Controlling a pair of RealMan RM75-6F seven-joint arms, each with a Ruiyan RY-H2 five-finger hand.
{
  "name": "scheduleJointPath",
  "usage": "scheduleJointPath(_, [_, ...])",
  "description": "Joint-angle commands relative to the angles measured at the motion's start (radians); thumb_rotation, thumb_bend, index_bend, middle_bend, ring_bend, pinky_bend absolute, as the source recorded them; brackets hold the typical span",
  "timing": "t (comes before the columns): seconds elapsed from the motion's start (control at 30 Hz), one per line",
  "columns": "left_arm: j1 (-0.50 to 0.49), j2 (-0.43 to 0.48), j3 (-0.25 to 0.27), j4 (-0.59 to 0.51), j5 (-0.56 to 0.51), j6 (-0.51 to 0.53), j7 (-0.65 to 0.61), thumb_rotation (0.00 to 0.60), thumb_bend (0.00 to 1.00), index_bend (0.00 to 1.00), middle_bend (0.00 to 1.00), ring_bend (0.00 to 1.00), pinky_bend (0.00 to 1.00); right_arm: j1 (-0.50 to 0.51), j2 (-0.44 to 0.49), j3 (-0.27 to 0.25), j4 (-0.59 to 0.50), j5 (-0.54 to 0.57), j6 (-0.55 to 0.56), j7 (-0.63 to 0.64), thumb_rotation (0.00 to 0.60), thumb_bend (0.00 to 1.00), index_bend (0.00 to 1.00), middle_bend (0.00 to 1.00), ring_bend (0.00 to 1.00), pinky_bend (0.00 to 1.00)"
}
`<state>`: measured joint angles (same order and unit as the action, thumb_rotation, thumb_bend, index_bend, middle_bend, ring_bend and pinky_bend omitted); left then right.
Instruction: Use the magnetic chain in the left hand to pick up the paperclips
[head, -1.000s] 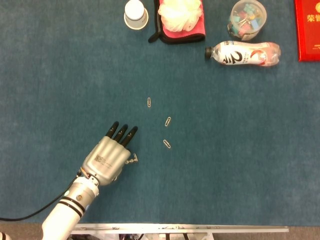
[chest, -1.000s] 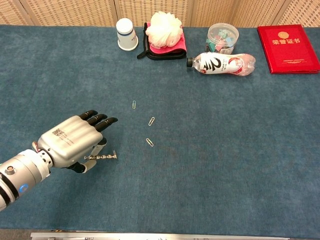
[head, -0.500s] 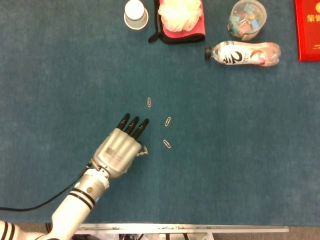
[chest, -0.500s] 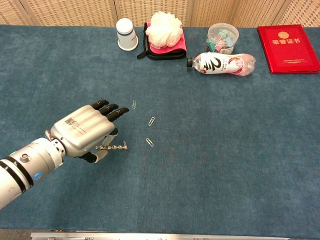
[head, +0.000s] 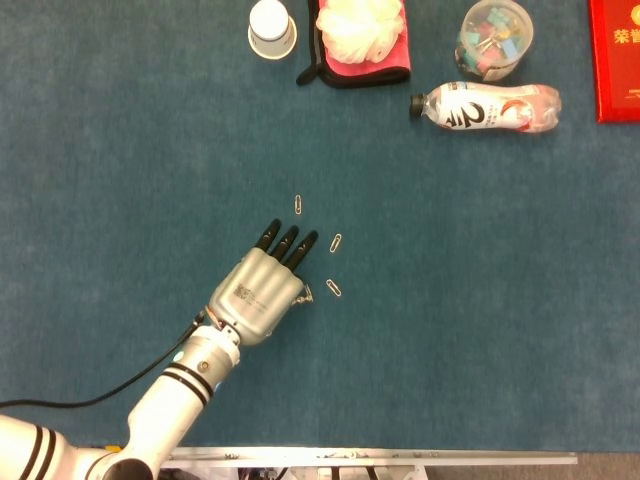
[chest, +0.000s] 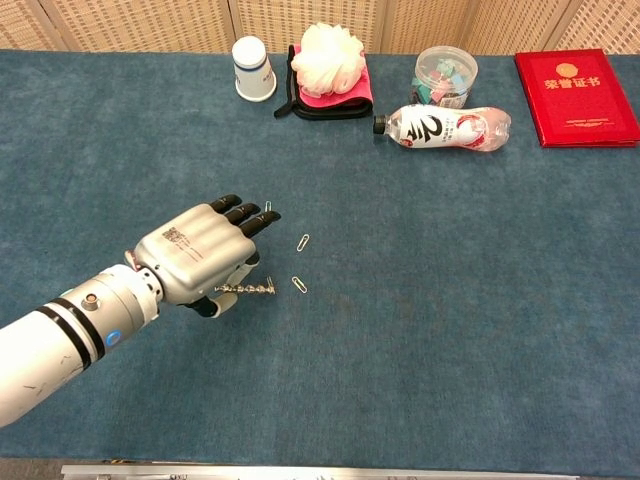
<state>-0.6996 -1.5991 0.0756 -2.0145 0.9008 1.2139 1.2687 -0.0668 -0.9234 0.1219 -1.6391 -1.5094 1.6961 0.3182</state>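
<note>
The silver left hand (chest: 197, 257) pinches a short metallic magnetic chain (chest: 248, 290) beneath its palm, with its black-tipped fingers (chest: 250, 216) extended forward above the blue carpeted desk (chest: 450, 300). The chain's free end lies just beside the nearest of three small wire paperclips (chest: 299, 284) on the desk. The right hand does not appear in either view.

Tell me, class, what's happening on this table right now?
A robot's left hand holds a short magnetic chain just above the blue table, its tip close to the nearest of three paperclips. None looks picked up yet. A cup, sponge, bottle, jar and red booklet sit along the far edge. The right hand is out of view.
</note>
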Motion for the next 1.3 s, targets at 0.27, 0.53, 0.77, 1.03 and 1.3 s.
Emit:
scheduleJointPath(0.27, [-0.041, -0.030, -0.011, 0.024, -0.038, -0.005, 0.004, 0.600, 0.37, 0.66, 0.00, 0.00, 0.06, -0.001, 0.002, 0.004, 0.000, 0.007, -0.001, 0.005, 0.600, 0.00, 0.03, 0.08, 0.06, 0.33])
scheduleJointPath(0.53, [-0.063, -0.051, -0.011, 0.043, -0.063, 0.004, 0.002, 0.600, 0.37, 0.66, 0.00, 0.00, 0.06, -0.005, 0.004, 0.005, 0.003, 0.006, 0.005, 0.016, 0.600, 0.00, 0.03, 0.08, 0.06, 0.33])
scheduleJointPath(0.77, [-0.087, -0.075, -0.020, 0.050, -0.075, 0.014, 0.010, 0.600, 0.37, 0.66, 0.00, 0.00, 0.06, -0.009, 0.004, 0.006, 0.003, 0.004, 0.012, 0.021, 0.600, 0.00, 0.03, 0.08, 0.06, 0.33])
scheduleJointPath(1.03, [-0.116, -0.098, -0.034, 0.067, -0.107, 0.014, 0.012, 0.600, 0.37, 0.66, 0.00, 0.00, 0.06, -0.009, 0.005, 0.007, 0.004, 0.004, 0.010, 0.024, 0.600, 0.00, 0.03, 0.08, 0.06, 0.33])
scheduleJointPath(1.3, [-0.136, -0.129, -0.033, 0.101, -0.131, 0.019, 0.016, 0.600, 0.37, 0.66, 0.00, 0.00, 0.06, -0.010, 0.006, 0.009, 0.005, 0.007, 0.010, 0.028, 0.600, 0.00, 0.03, 0.08, 0.06, 0.33])
